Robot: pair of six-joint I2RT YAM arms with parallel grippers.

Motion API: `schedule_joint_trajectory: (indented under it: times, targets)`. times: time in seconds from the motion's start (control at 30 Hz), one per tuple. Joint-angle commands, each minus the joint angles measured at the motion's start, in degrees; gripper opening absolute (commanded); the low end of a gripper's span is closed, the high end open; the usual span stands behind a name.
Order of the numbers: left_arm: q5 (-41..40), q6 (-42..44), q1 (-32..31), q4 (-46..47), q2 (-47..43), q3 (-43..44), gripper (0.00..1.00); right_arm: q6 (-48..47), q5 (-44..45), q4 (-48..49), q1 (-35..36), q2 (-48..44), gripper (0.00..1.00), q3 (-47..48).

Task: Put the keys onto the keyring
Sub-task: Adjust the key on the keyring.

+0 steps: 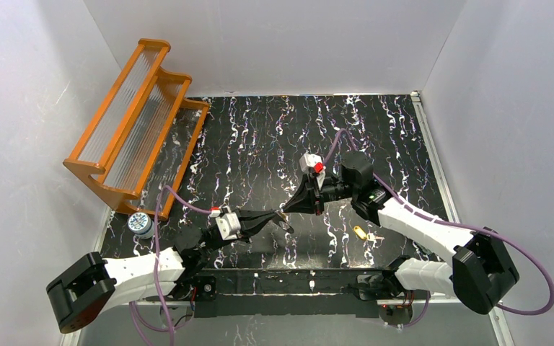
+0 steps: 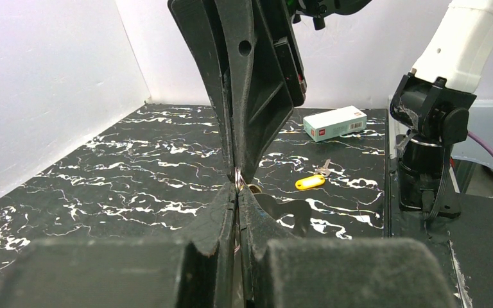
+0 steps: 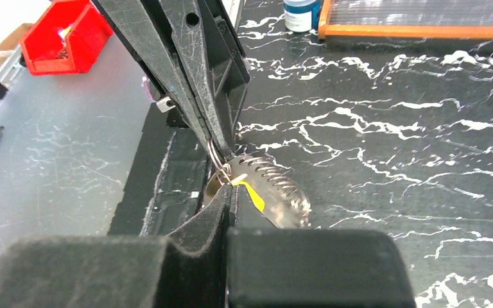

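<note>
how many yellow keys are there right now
2. One key lies on the table by the right arm's forearm. The other key is a yellow sliver by the right gripper's tips, mostly hidden.

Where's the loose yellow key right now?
Top view: the yellow key lies on the table right of centre, beside the right arm's white forearm.

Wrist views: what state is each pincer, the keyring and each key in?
left pincer, shut on the keyring
keyring, held off the table
right pincer, shut on nothing
raised key, against the keyring; cannot tell if threaded
other key, lying loose on the table
</note>
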Motion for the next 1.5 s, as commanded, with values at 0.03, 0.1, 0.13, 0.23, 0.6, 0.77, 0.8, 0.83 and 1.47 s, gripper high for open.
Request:
schedule_joint_trajectory:
  times: [0.03,0.1,0.13,0.23,0.6,0.77,0.8,0.83,1.47]
  targets:
    - [0.3,0.0,-0.3,3.6,-0.6,0.5,0.00,-1.5,-1.3,-0.8,-0.2,-0.2,0.01,2.6]
    - [0.2,0.0,-0.3,3.6,-0.8,0.4,0.00,-1.9,-0.6,-1.2,-0.1,-0.4,0.01,2.3]
    - [0.2,0.0,-0.3,3.6,-0.9,0.4,0.00,-1.9,0.1,-1.5,-0.1,-0.3,0.01,2.2]
    - [0.6,0.2,-0.3,3.6,-1.2,0.5,0.00,-2.4,2.4,-3.4,-0.2,0.5,0.01,2.3]
    - [3.2,0.3,-0.3,3.6,0.6,1.9,0.00,-5.5,3.3,-7.3,0.0,1.8,0.06,3.2]
    - [3.4,0.3,-0.3,3.6,1.4,1.9,0.00,-7.4,4.9,-1.5,-0.1,-5.9,0.43,-1.3]
    - [3.5,0.2,-0.3,3.6,1.4,1.9,0.00,-8.0,5.3,-0.7,-0.1,-7.4,0.45,-2.1]
    - [3.5,0.2,-0.3,3.6,1.4,1.9,0.00,-8.5,5.4,0.2,-0.1,-8.7,0.45,-2.9]
    - [3.9,-0.5,-0.3,3.6,1.3,2.1,0.00,-6.2,-2.5,6.9,2.8,-2.8,0.35,-1.7]
